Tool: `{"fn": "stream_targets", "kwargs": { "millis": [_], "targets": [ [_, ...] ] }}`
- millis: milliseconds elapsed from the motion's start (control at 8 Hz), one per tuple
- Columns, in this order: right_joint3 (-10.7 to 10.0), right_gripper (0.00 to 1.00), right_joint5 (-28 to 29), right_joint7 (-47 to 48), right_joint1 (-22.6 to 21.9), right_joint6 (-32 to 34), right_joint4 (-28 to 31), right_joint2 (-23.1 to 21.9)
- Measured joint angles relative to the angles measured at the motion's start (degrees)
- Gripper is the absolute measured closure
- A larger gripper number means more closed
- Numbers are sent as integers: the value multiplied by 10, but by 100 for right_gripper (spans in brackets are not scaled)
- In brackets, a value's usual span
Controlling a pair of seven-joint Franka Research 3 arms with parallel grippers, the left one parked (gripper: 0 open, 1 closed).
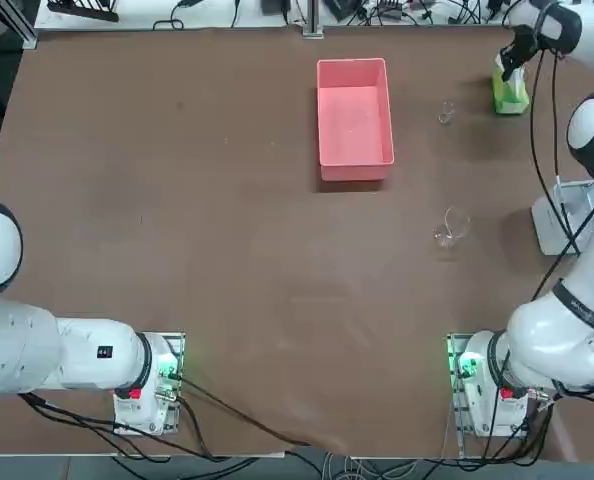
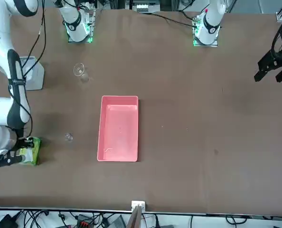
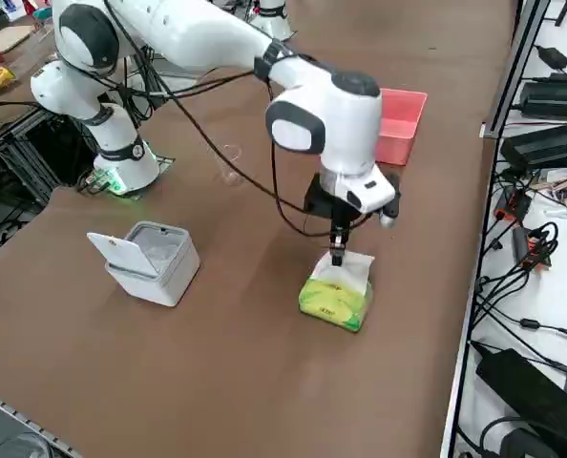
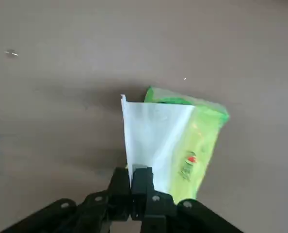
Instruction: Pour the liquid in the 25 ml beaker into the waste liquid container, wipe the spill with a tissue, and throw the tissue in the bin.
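The tiny clear 25 ml beaker [image 1: 445,112] [image 2: 68,137] stands on the table between the pink waste liquid container [image 1: 353,168] [image 2: 118,154] and a green tissue pack [image 1: 511,94] [image 3: 335,303] [image 4: 198,141]. My right gripper [image 3: 339,256] [image 4: 136,175] hangs just above the pack at the table's far right. It is shut on the top of a white tissue [image 4: 151,136] [image 3: 352,271] that stands up out of the pack. The pink container looks empty apart from a faint wet trace.
A larger clear glass vessel with a spout [image 1: 451,228] [image 2: 79,71] stands nearer the robot. A small white bin with its lid open [image 3: 155,260] [image 1: 560,218] sits at the right edge. Cables run along the table's far side.
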State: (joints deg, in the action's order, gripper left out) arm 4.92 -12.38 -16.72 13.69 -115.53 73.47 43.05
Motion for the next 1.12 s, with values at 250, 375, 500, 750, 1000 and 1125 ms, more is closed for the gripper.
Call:
{"fn": "stream_targets", "kwargs": {
  "millis": [250, 375, 500, 750, 1000, 1125],
  "targets": [
    [3, 99, 1, -20, -6, 56, -1, -42],
    [4, 99, 3, -26, -10, 89, -1, -62],
    [9, 99, 8, -29, -11, 119, 0, -81],
    [25, 99, 38, -30, -13, 172, 0, -114],
    [40, 99, 75, -31, -13, 199, 0, -131],
    [45, 99, 99, -33, -13, 204, 1, -132]
  ]
}}
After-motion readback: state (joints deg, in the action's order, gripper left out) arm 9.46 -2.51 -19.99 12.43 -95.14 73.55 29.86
